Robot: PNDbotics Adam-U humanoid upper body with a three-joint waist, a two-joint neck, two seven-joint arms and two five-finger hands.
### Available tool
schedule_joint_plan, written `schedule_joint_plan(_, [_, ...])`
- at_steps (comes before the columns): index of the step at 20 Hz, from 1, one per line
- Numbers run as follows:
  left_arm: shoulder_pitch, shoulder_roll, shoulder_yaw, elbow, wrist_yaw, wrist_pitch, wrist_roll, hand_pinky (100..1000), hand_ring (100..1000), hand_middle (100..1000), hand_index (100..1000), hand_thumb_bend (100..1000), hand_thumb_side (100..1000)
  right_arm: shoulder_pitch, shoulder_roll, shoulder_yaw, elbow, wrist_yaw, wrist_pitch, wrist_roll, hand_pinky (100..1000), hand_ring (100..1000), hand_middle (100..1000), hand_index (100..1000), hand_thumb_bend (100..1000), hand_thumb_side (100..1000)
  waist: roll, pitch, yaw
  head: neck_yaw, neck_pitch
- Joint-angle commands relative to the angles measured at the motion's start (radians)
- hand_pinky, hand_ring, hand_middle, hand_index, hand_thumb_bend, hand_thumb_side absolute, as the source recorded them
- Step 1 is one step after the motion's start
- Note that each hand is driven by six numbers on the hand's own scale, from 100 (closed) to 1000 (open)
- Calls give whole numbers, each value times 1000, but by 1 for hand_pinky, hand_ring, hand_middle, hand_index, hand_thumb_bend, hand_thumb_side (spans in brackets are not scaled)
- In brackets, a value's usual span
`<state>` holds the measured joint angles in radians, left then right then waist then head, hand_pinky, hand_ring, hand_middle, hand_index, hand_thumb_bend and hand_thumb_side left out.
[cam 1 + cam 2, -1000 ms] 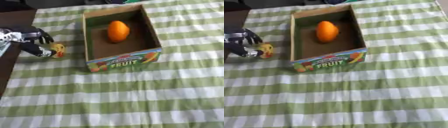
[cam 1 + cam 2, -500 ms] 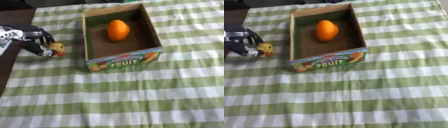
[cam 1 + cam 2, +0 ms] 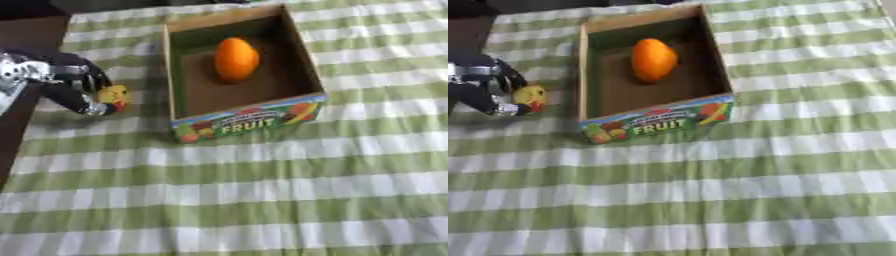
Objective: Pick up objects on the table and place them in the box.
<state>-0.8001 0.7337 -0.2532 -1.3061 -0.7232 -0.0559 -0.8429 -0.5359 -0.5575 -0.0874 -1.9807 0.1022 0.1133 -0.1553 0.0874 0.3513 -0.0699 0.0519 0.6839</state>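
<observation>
L hand (image 3: 74, 85): fingers curled round small yellow-red object (image 3: 115, 95) — on checked cloth (image 3: 262, 190), left of box.
Box (image 3: 249, 122): "FRUIT" front — orange (image 3: 236, 59) inside.

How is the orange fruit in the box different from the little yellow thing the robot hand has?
The orange fruit looks bigger than the yellow thing. The orange fruit lies inside the box, while the yellow thing is outside it, to the box's left, over the checked cloth. Nothing touches the orange fruit; the left hand has its fingers curled round the yellow thing. The orange fruit is plain orange; the yellow thing shows some red. Both have warm colours.
</observation>
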Motion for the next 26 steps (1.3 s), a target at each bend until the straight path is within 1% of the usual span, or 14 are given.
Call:
schedule_joint_plan(1, [-16, 24, 4, -5, -35, 5, 22, 526, 717, 677, 825, 267, 599, -6, -10, -14, -19, -9, -1, 5, 772, 746, 644, 848, 100, 955, -2, -18, -1, 5, -9])
schedule_joint_plan(3, [-15, 26, 2, -8, -63, 15, 47, 482, 683, 640, 794, 240, 540, -5, -8, -15, -19, -10, -2, 7, 773, 746, 643, 848, 100, 957, -2, -18, -1, 4, -11])
schedule_joint_plan(4, [-14, 27, 0, -9, -77, 19, 61, 476, 678, 636, 791, 235, 532, -4, -6, -16, -19, -10, -2, 7, 773, 746, 643, 848, 100, 957, -2, -18, -1, 5, -12])
schedule_joint_plan(5, [-14, 26, -2, -9, -91, 22, 73, 443, 659, 618, 771, 192, 484, -3, -5, -18, -19, -11, -2, 7, 773, 746, 643, 847, 100, 958, -1, -18, -1, 5, -13])
schedule_joint_plan(6, [-14, 24, -3, -8, -105, 26, 87, 419, 643, 603, 755, 175, 462, -2, -4, -19, -19, -12, -2, 6, 773, 746, 643, 846, 100, 960, -1, -18, -2, 5, -13])
schedule_joint_plan(8, [-12, 17, -6, -3, -132, 30, 110, 403, 628, 588, 740, 167, 454, 0, -3, -20, -19, -13, -2, 7, 773, 746, 643, 846, 100, 960, -2, -18, -3, 5, -14])
schedule_joint_plan(10, [-11, 8, -5, 5, -145, 34, 130, 380, 602, 557, 710, 108, 417, 2, -2, -23, -19, -13, -3, 6, 773, 747, 642, 846, 100, 961, -3, -17, -3, 5, -16])
schedule_joint_plan(12, [-11, 3, -3, 12, -146, 43, 151, 361, 586, 544, 697, 100, 395, 4, -1, -24, -19, -14, -3, 6, 774, 747, 642, 847, 100, 963, -3, -17, -3, 4, -17])
schedule_joint_plan(16, [-12, -4, 0, 23, -147, 73, 198, 330, 558, 519, 670, 100, 283, 1, 6, -25, -19, -10, 3, 11, 774, 747, 642, 847, 100, 969, -3, -17, -3, 4, -17])
schedule_joint_plan(17, [-12, -5, 1, 24, -146, 81, 208, 320, 549, 515, 667, 100, 228, 1, 6, -25, -19, -9, 4, 13, 774, 747, 642, 846, 100, 972, -4, -17, -3, 3, -17])
schedule_joint_plan(18, [-12, -5, 1, 26, -144, 87, 217, 318, 547, 513, 666, 100, 208, 1, 7, -25, -19, -8, 5, 15, 774, 747, 642, 846, 100, 972, -4, -17, -3, 3, -17])
schedule_joint_plan(21, [-14, -6, 6, 25, -140, 111, 248, 293, 526, 492, 630, 100, 255, 3, 10, -28, -19, -5, 9, 16, 774, 748, 641, 847, 100, 976, -5, -17, -2, 3, -15])
schedule_joint_plan(24, [-18, -6, 8, 25, -133, 135, 278, 278, 514, 476, 592, 100, 259, 5, 11, -29, -19, -4, 12, 17, 774, 748, 641, 847, 100, 979, -5, -19, -1, 3, -15])
schedule_joint_plan(26, [-21, -5, 11, 23, -135, 152, 299, 252, 492, 453, 536, 100, 260, 6, 13, -30, -19, -3, 13, 18, 774, 748, 640, 847, 100, 980, -5, -20, 0, 3, -14])
